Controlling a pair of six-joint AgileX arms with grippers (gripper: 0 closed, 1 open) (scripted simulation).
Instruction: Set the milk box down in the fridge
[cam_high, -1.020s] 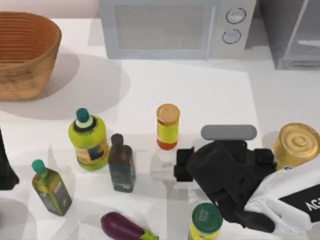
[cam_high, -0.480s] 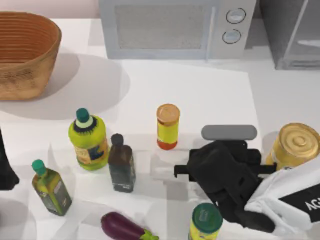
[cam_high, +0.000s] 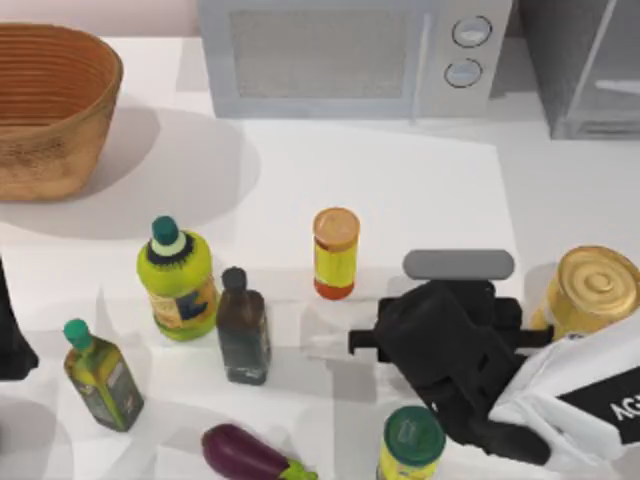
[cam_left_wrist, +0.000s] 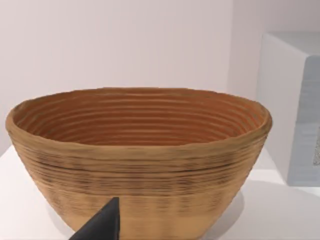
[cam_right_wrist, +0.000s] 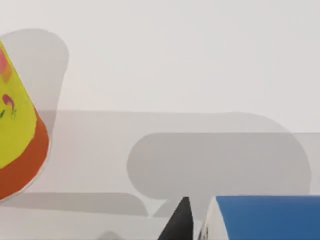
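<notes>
The milk box (cam_right_wrist: 260, 216) shows a flat blue top with a white edge, just beside a dark fingertip (cam_right_wrist: 181, 221) of the right end effector (cam_high: 440, 335). I cannot tell if this end effector holds it. It hangs low over the smooth white surface (cam_high: 400, 190), between the yellow-orange cylinder (cam_high: 335, 252) and the shiny golden tin can (cam_high: 592, 290). The left end effector (cam_left_wrist: 100, 225) is parked facing the ribbed woven basket (cam_left_wrist: 140, 160).

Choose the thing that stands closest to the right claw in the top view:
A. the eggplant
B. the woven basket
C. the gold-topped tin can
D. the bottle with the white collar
C: in the top view the tin can stands right beside the right claw at the table's right side, while the basket sits far off at the back left.
</notes>
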